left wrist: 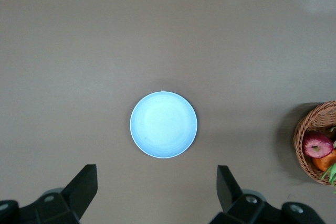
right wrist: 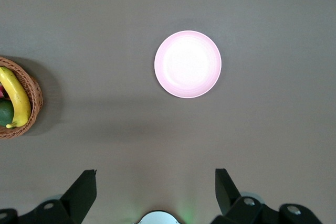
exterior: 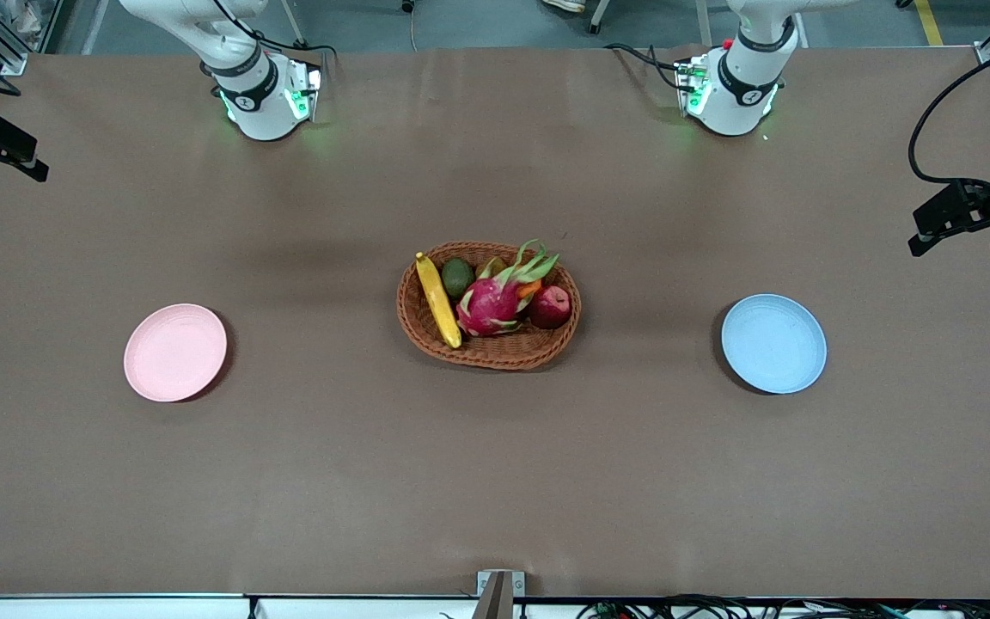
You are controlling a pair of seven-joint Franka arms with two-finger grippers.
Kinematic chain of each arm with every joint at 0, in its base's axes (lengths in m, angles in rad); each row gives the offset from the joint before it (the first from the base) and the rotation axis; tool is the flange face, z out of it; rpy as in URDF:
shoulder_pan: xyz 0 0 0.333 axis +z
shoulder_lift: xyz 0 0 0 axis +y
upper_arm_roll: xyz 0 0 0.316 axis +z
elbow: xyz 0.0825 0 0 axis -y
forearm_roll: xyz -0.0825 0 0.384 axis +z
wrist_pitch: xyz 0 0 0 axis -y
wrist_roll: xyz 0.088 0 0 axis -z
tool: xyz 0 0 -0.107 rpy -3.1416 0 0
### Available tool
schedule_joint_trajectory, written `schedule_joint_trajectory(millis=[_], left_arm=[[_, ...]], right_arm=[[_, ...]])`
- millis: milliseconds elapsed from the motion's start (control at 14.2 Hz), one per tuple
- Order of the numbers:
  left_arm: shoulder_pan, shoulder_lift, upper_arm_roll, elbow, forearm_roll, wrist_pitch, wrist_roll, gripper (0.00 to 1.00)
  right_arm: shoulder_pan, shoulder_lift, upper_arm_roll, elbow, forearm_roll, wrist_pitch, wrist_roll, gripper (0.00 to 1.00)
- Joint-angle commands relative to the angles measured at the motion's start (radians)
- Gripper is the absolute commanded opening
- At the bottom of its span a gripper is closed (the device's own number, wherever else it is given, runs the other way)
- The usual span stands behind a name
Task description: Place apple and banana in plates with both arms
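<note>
Two plates on brown table [exterior: 495, 481], pink plate [exterior: 174, 352] toward right arm's end, blue plate [exterior: 773, 343] toward left arm's, wicker basket [exterior: 504, 351] between holding banana [exterior: 437, 300] and apple [exterior: 551, 307], left gripper [left wrist: 157, 192] high over the table near the blue plate, right gripper [right wrist: 156, 192] high over the table near the pink plate, both spread wide, empty.

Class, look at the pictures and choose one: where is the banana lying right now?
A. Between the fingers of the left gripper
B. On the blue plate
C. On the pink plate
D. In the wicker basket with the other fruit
D. The banana lies in the basket beside the dragon fruit; the pink plate and blue plate hold nothing.
</note>
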Motion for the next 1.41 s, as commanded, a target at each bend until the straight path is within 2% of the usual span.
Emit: schedule_joint_trajectory(millis=[0, 494, 776, 917, 1058, 1340], left_arm=[[0.006, -0.024, 0.001, -0.023, -0.016, 0.009, 0.018, 1.0], [0.007, -0.01, 0.002, -0.019, -0.016, -0.031, -0.048, 1.0], [-0.008, 0.007, -0.005, -0.023, -0.027, -0.066, -0.1, 1.0], [-0.046, 0.04, -0.005, -0.027, -0.079, -0.111, -0.212, 1.0], [-0.118, 0.095, -0.004, -0.028, -0.079, -0.106, -0.33, 1.0], [-0.264, 0.209, -0.004, -0.046, -0.07, -0.019, -0.617, 1.0]], right_arm=[[-0.013, -0.02, 0.009, -0.013, -0.011, 0.003, 0.002, 1.0], [-0.011, 0.003, 0.009, 0.01, -0.008, -0.006, 0.002, 1.0], [-0.028, 0.098, 0.0, 0.01, -0.002, 0.03, 0.0, 1.0], [-0.036, 0.15, 0.001, 0.012, -0.014, 0.061, -0.003, 1.0], [-0.02, 0.185, 0.004, 0.001, -0.013, 0.057, 0.012, 1.0], [0.103, 0.193, 0.011, -0.026, 0.056, 0.08, 0.285, 1.0]])
